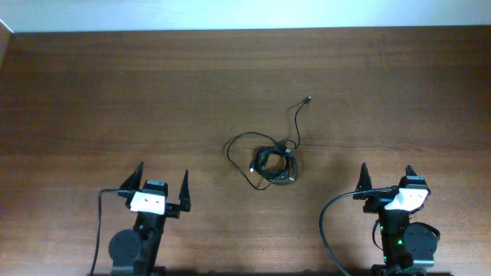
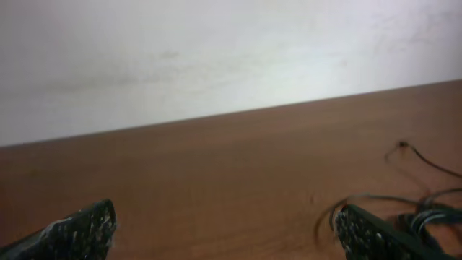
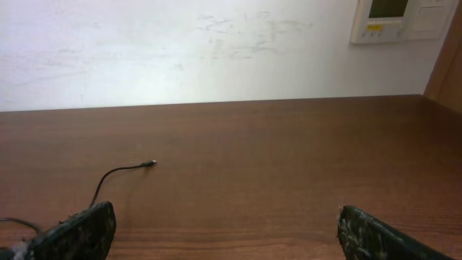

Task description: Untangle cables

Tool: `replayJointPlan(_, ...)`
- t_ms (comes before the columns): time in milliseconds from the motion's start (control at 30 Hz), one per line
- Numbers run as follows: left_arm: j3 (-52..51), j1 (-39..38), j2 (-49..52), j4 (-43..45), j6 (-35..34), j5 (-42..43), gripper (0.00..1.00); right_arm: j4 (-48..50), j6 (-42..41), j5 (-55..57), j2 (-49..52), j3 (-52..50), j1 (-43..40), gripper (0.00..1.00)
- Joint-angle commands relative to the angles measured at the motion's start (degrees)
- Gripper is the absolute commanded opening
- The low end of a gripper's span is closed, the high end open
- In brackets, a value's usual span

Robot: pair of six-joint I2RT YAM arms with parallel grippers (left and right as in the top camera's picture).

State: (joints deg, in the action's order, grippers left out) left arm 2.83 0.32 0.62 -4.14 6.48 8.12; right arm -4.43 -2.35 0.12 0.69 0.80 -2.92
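The cables (image 1: 274, 162) are thin black cords bunched in a small knot at the middle of the brown table (image 1: 115, 92), with a loose loop to the left and one end with a small plug (image 1: 308, 99) running up and right. My left gripper (image 1: 163, 182) is open and empty, below and left of the knot. My right gripper (image 1: 386, 178) is open and empty, below and right of it. In the left wrist view the knot's edge (image 2: 433, 209) shows at the far right. In the right wrist view one plug end (image 3: 150, 164) lies at the left.
A pale wall (image 3: 180, 50) stands behind the table's far edge. A white wall panel (image 3: 404, 18) hangs at the upper right of the right wrist view. Thick black arm cables (image 1: 326, 230) run beside each arm base.
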Motion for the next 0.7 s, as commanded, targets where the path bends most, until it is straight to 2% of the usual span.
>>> replayJointPlan(0, 3.7, -0.3, -0.2, -0.9, 0.7, 0.0, 0.99, -0.1, 0.4, 0.1, -0.3, -0.5, 0.3, 0.98)
replayJointPlan(367, 5.1, -0.3, 0.1, -2.1, 0.7, -0.7, 0.99, -0.1, 0.4, 0.1, -0.3, -0.5, 0.3, 0.98)
replayJointPlan(533, 4.6, -0.3, 0.0, -9.6, 0.7, -1.2, 0.99, -0.1, 0.4, 0.1, -0.3, -0.5, 0.3, 0.98)
replayJointPlan(667, 2.0, -0.3, 0.0, -9.6, 0.6, -6.0, 0.99, -0.1, 0.4, 0.1, -0.3, -0.5, 0.3, 0.98)
